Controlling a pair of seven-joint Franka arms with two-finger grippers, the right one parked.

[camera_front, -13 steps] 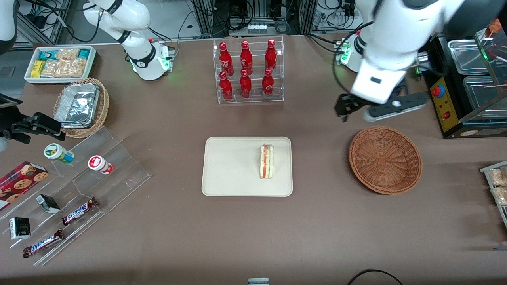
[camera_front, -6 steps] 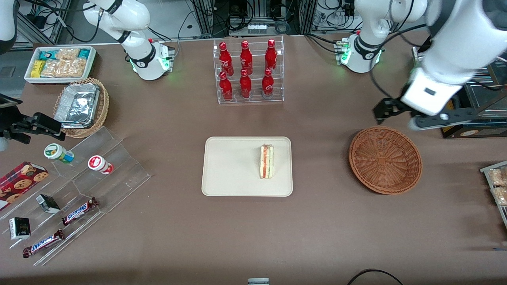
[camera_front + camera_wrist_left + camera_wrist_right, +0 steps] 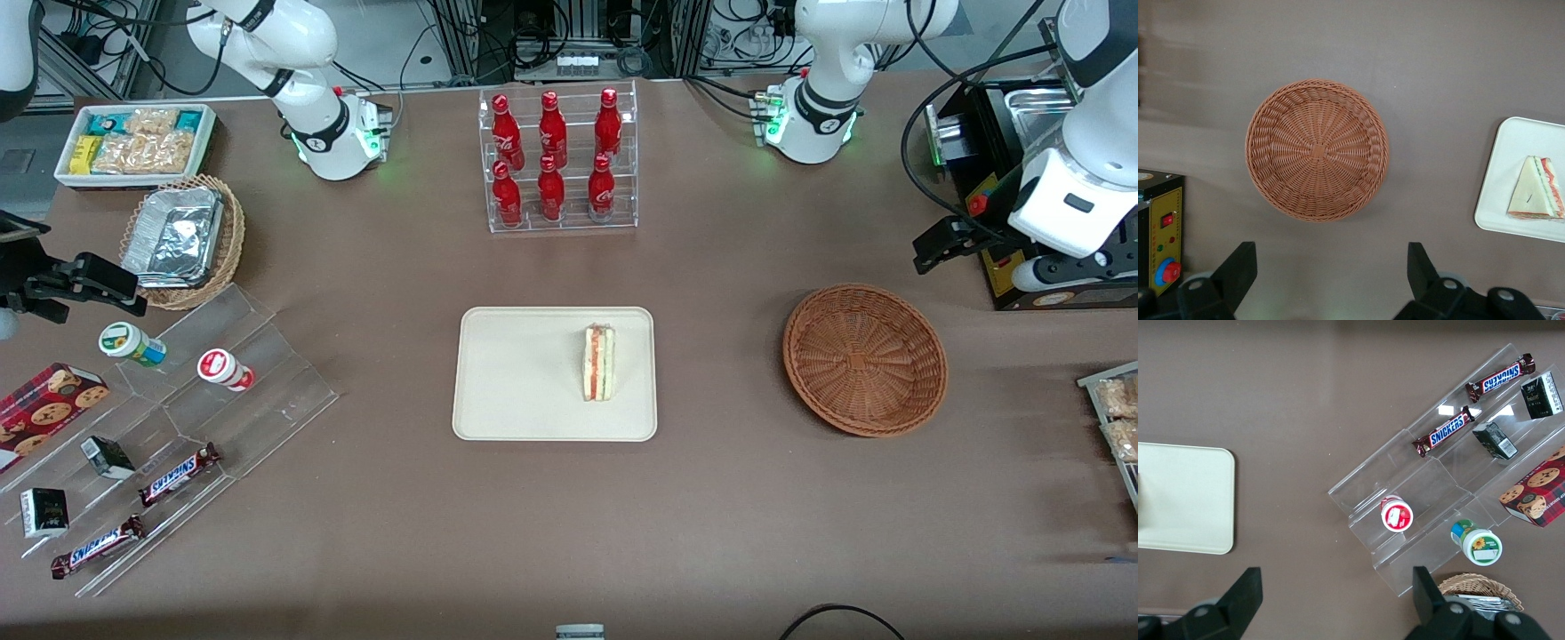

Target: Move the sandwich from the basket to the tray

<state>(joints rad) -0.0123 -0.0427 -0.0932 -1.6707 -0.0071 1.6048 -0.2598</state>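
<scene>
The sandwich stands on its crust edge on the tray, toward the side nearest the basket, its pink and green filling facing up. The basket (reddish-brown wicker) holds nothing and sits well apart from the tray, toward the working arm's end of the table. The left gripper hangs high above the table, farther from the front camera than the basket, fingers spread wide and holding nothing.

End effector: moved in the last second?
Yes. The end effector, open and empty, has swung away from the bottle rack toward the working arm's end, past the basket.
</scene>
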